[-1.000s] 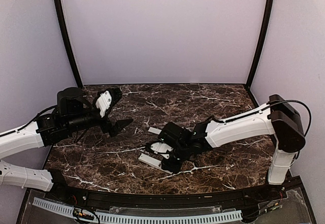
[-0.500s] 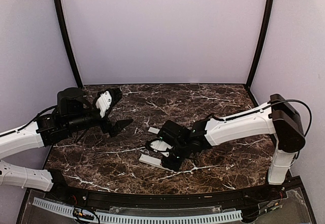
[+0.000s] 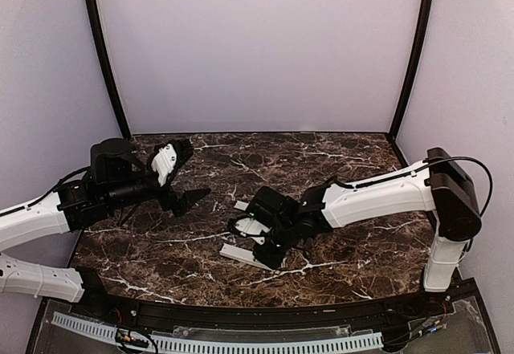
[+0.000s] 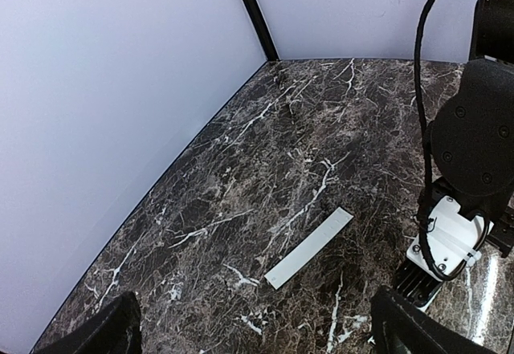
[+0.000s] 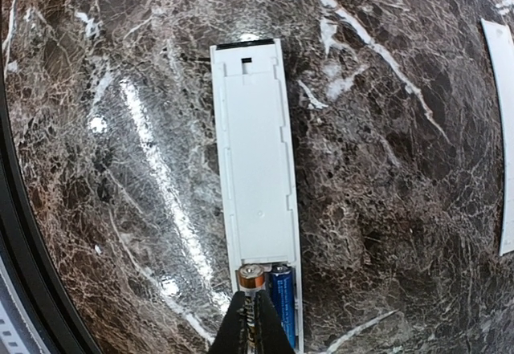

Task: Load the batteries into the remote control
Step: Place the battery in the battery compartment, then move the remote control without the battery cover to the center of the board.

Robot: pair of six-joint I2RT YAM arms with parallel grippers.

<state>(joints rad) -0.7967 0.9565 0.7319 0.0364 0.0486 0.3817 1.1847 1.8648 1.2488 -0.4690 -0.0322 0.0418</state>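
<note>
The remote control [image 5: 255, 153] lies back up on the marble, its long white back facing me and the battery recess at its near end. One blue battery [image 5: 282, 298] rests in the right side of that recess. Beside it a second battery [image 5: 251, 275] shows a copper-coloured end, and my right gripper [image 5: 256, 322] is shut, holding nothing, over the left side of the recess. From above, the right gripper [image 3: 268, 251] hangs over the remote control [image 3: 238, 254]. My left gripper [image 3: 183, 180] is raised at the left and open, holding nothing.
A thin flat white cover strip [image 4: 309, 248] lies on the marble beyond the remote, also visible as a cover strip [image 3: 243, 206] from above and a cover strip [image 5: 504, 129] at the right edge. The right arm [image 4: 466, 153] reaches across the table middle. Pale walls enclose the table.
The right gripper has shifted slightly left over the remote's near end and its jaws have closed fully. The left arm has not moved.
</note>
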